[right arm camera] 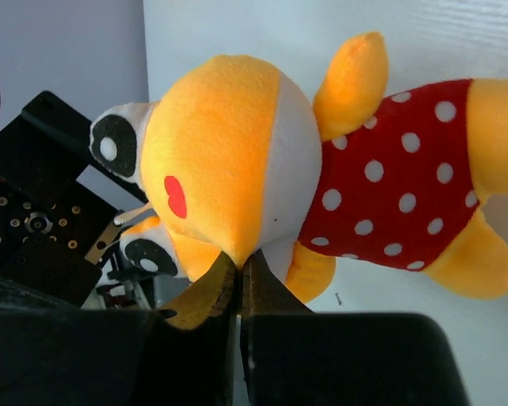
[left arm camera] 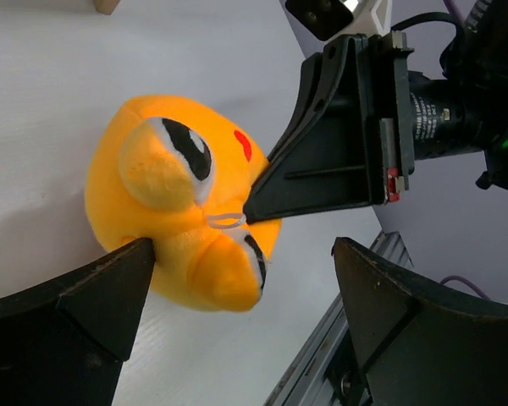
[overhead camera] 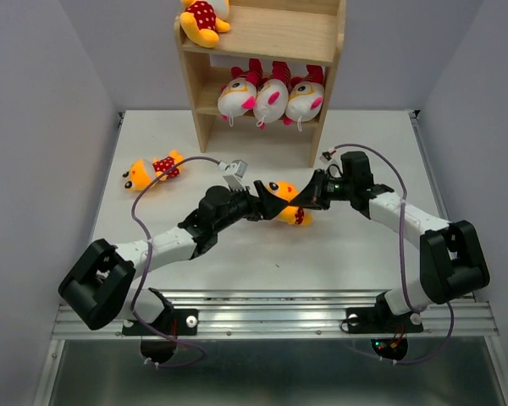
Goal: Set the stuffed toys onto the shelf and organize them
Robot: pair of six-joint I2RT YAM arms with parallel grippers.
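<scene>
A yellow-orange stuffed toy (overhead camera: 284, 201) in a red white-dotted shirt (right arm camera: 398, 194) is at the middle of the table. My right gripper (right arm camera: 241, 264) is shut on a pinch of plush at the edge of its head (left arm camera: 169, 194). My left gripper (left arm camera: 244, 254) stands open, one finger (left arm camera: 110, 288) touching the head from the other side and the other well apart from it. A second yellow toy (overhead camera: 152, 169) lies on the table at the left. The wooden shelf (overhead camera: 271, 34) holds a third yellow toy (overhead camera: 203, 21) on its top board and three white-headed striped toys (overhead camera: 271, 100) one tier below.
The shelf stands at the far edge of the white table (overhead camera: 364, 152), behind both grippers. The two arms meet tip to tip at the centre, with cables looping over them. A metal rail (overhead camera: 271, 317) runs along the near edge.
</scene>
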